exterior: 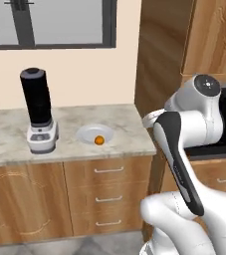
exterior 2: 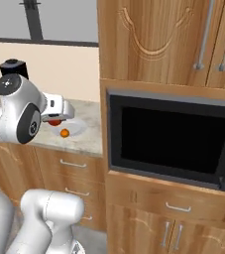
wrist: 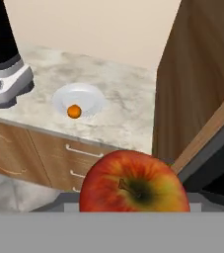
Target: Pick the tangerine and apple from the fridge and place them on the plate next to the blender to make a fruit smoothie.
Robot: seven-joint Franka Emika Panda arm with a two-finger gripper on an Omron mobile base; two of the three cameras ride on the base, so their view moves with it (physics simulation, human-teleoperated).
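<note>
The red apple (wrist: 133,183) fills the lower middle of the hand view, stem side toward the camera, and hides the fingertips. My gripper (exterior 2: 56,119) is shut on the apple (exterior 2: 55,122) and holds it in the air to the right of the plate, near the counter's front right corner. The tangerine (exterior: 99,140) lies in the pale plate (exterior: 87,131) on the marble counter, right of the blender (exterior: 37,107). In the hand view the tangerine (wrist: 74,111) sits at the plate's (wrist: 91,96) near left side. The fridge is out of view.
A tall wooden cabinet wall (exterior: 157,64) rises at the counter's right end. It holds a black microwave (exterior 2: 168,141). Wooden drawers (exterior: 107,196) run under the counter. A window (exterior: 50,22) is above the blender.
</note>
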